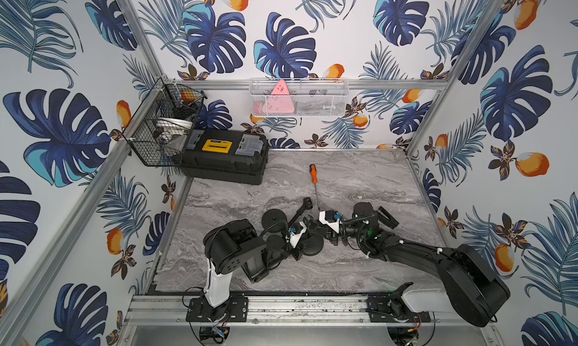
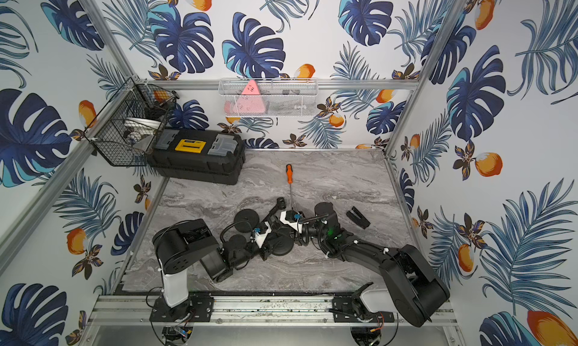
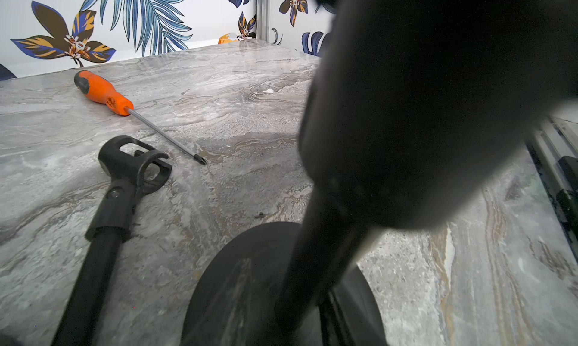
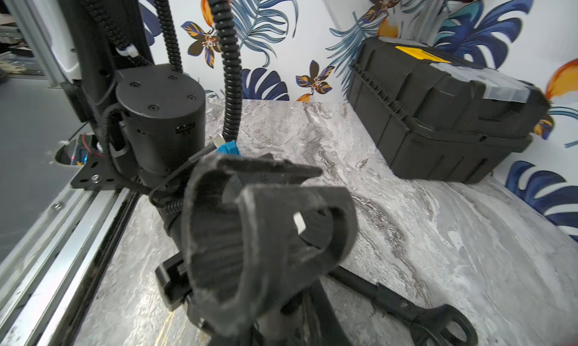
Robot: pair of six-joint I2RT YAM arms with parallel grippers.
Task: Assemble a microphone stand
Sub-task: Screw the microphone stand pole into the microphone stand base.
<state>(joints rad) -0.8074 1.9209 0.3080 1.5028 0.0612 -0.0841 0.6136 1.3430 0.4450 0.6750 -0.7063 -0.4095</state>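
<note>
Tropical leaf wallpaper rings a grey marble bench (image 1: 359, 178). Both arms reach in low and meet near the middle of the bench, above the stand's round base (image 3: 237, 285). The left tool (image 1: 308, 233) sits over that base. Its fingers are hidden, so I cannot tell whether they are apart or together. The right tool (image 4: 334, 186) faces it, its dark, worn fingers (image 4: 281, 210) close to one another, but I cannot tell whether they pinch anything. The stand pole (image 3: 93, 260) lies flat on the bench just beside the base. Its microphone clip (image 1: 307, 202) points toward the back, near the tip of an orange screwdriver (image 1: 314, 176). A black toolbox (image 1: 225, 156) stands in the back left corner. A small black bracket (image 2: 358, 217) lies apart, beside the right arm.
</note>
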